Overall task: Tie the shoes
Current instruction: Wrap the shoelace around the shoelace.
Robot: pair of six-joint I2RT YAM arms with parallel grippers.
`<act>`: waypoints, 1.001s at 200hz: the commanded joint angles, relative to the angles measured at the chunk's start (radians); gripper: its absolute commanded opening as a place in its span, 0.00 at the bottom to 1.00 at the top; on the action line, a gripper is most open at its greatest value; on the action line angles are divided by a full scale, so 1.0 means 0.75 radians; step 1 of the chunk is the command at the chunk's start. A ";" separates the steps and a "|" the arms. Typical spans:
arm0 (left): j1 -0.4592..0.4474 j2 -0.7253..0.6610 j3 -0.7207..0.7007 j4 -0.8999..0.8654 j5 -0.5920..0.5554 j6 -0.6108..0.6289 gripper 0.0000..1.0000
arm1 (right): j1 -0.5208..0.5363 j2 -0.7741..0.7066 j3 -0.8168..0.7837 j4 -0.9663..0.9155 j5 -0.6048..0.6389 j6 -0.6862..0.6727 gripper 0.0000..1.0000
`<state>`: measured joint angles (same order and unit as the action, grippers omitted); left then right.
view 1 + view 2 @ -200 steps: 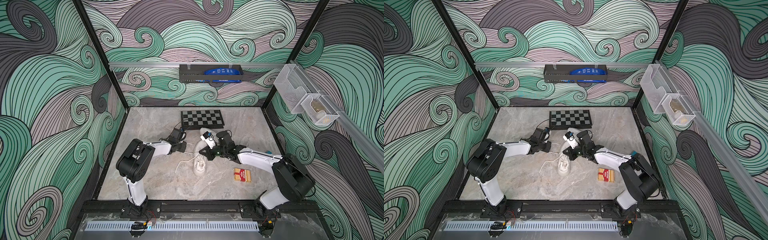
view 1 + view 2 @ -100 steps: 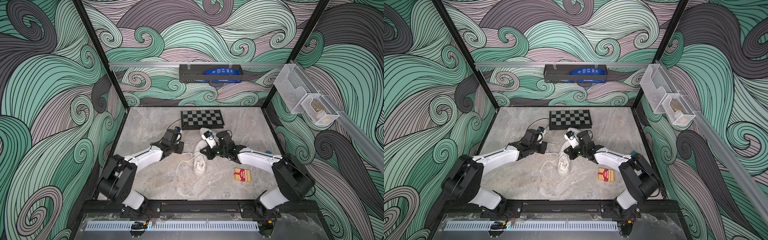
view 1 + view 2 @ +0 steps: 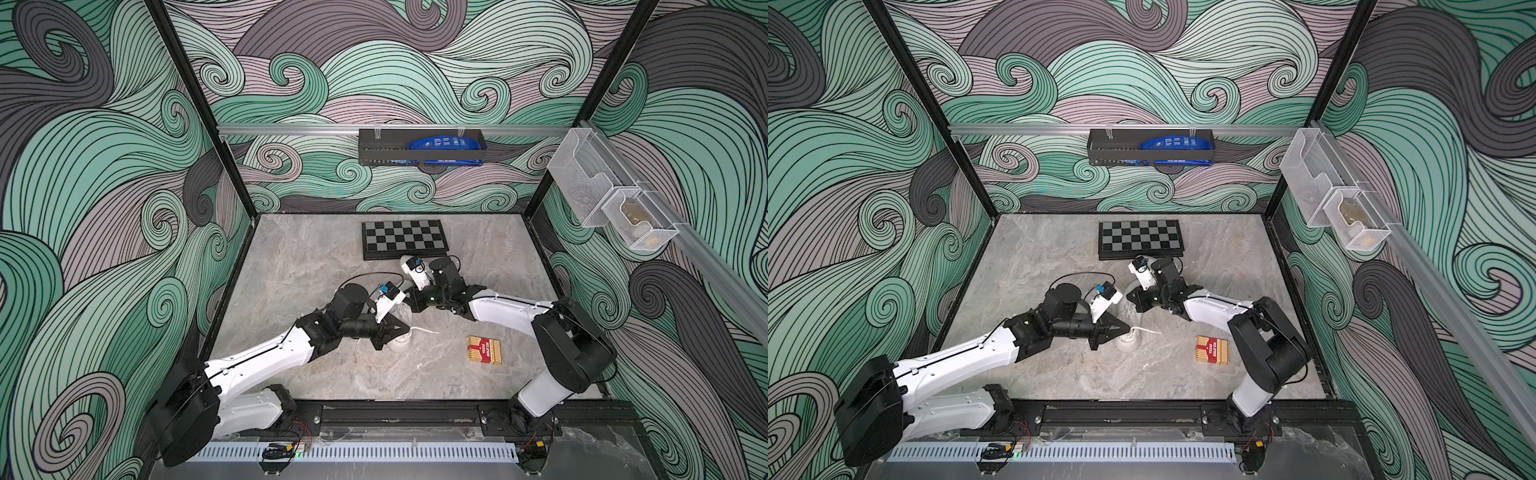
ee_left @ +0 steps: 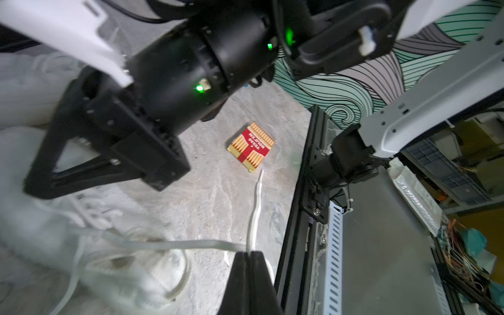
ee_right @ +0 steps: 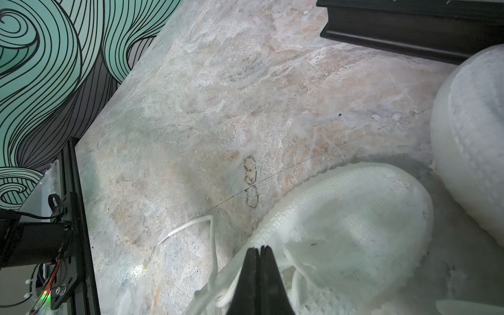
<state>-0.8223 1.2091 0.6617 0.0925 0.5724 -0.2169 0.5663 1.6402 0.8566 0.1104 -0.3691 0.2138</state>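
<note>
Left wrist view, nearest first: the left gripper (image 4: 249, 256) is shown with its jaws pressed together on a lace (image 4: 255, 207), pinched a little short of its tip. The lace is led from the near shoe (image 4: 122, 270) across to the jaws, and its free tail is pointed on toward the red card box (image 4: 251, 146). In both top views the tail is seen to end near the box without touching it.

The near shoe is laid on the table (image 3: 291, 270) with its long axis running from the front edge toward the back, heel to the front. The held lace is thus drawn off sideways, across that axis, toward the right arm's side.

Just beyond, the right gripper (image 5: 259, 249) is hung low over the same shoe with its jaws shut flat together. Whether any lace is caught between them cannot be told. A second lace end (image 5: 188, 227) is seen slack on the table, on the side of the shoe away from the card box.

The coming move is judged to turn on these two ends lying on opposite sides of the shoe. As the left jaws are occupied, the slack end could be reached by the left arm only once the held lace is let go.

Farther back, the far shoe (image 5: 474, 136) is set just beside the near one, toward the chessboard (image 3: 404, 239).
</note>
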 commanded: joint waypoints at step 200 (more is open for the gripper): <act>0.533 0.648 0.234 0.216 0.647 0.051 0.42 | -0.035 0.003 0.022 0.037 -0.184 -0.036 0.00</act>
<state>-0.4255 1.6745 0.7895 0.2642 0.9619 -0.2192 0.5472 1.6402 0.8574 0.1257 -0.4793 0.2001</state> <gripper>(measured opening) 0.418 0.045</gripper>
